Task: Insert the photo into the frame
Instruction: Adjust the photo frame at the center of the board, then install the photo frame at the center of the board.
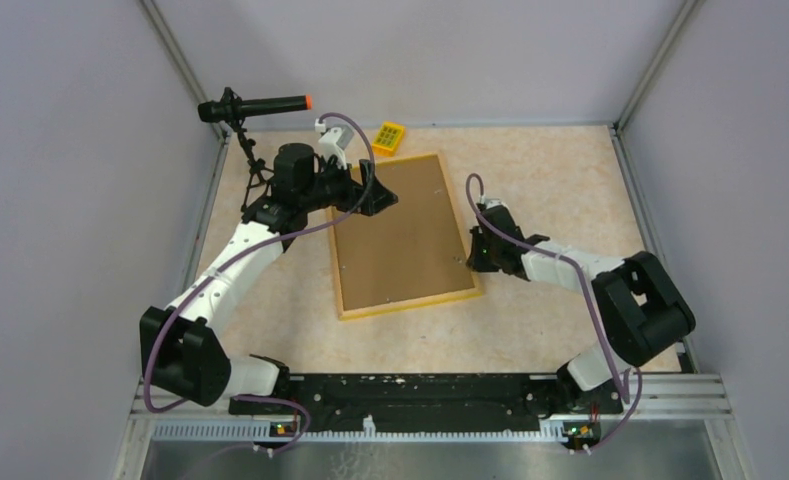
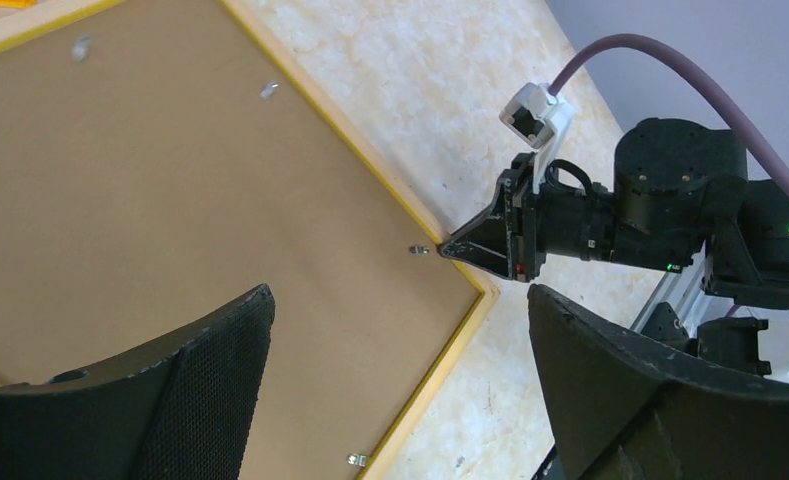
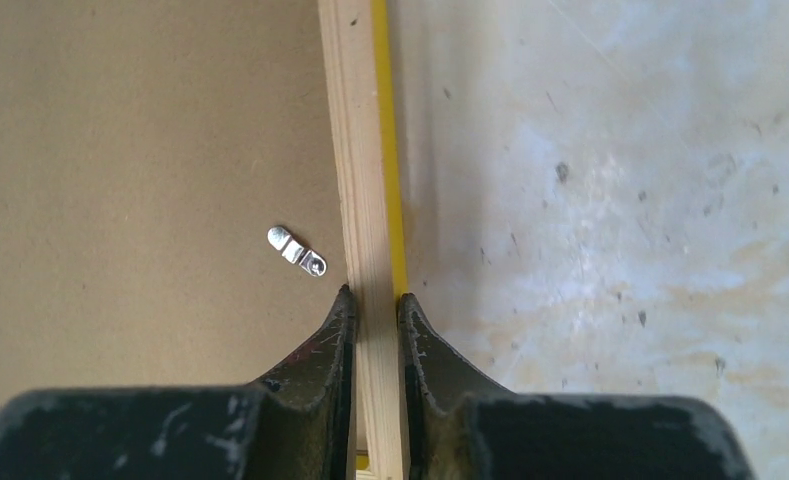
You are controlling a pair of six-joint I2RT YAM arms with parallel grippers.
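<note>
Walled in on three sides by plain pale lilac-grey panels: left wall (image 1: 70, 150) at nine o'clock, back wall (image 1: 420, 50) at twelve, right wall (image 1: 740, 120) at three. Joined at the far corners by slim grey metal posts (image 1: 175, 45), at eleven and one. Floored with a beige marbled table top (image 1: 560, 180), speckled with small dark marks. Edged at six o'clock by a ribbed aluminium rail (image 1: 420, 430). Lit softly and evenly, with only faint shadows.
</note>
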